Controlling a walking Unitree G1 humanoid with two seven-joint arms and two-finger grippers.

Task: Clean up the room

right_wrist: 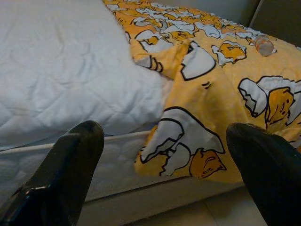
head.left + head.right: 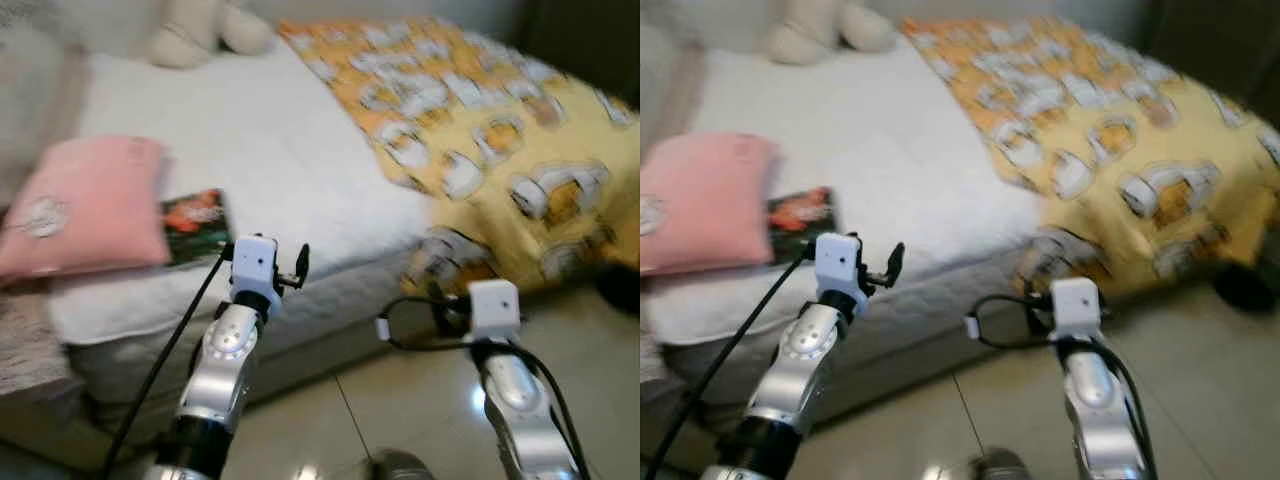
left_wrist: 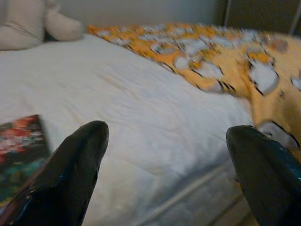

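Facing the bed (image 2: 260,150) from the tiled floor (image 2: 590,370), we judge that we are at the approach step, with nothing picked up yet and the tidying hardly begun. The bed's long axis runs left to right across our view, and a cream plush toy (image 2: 205,30) sits at its far side by the wall. A yellow patterned blanket (image 2: 480,130) covers the right part of the bed, lying across that axis, and one rumpled corner spills over the near edge toward the floor. A pink pillow (image 2: 85,205) lies at the near left edge of the mattress, its long side roughly across our line of sight, and just beside it, tucked partly under its edge, is a book or magazine with a dark colourful cover (image 2: 195,225), its long axis pointing away from us. Our left gripper (image 3: 164,155) is raised at the mattress edge near the book, jaws wide apart and holding nothing; our right gripper (image 1: 164,160) hangs lower, before the drooping blanket corner, jaws likewise spread and empty. Next, we think, we need to step closer and settle the blurred view before reaching.
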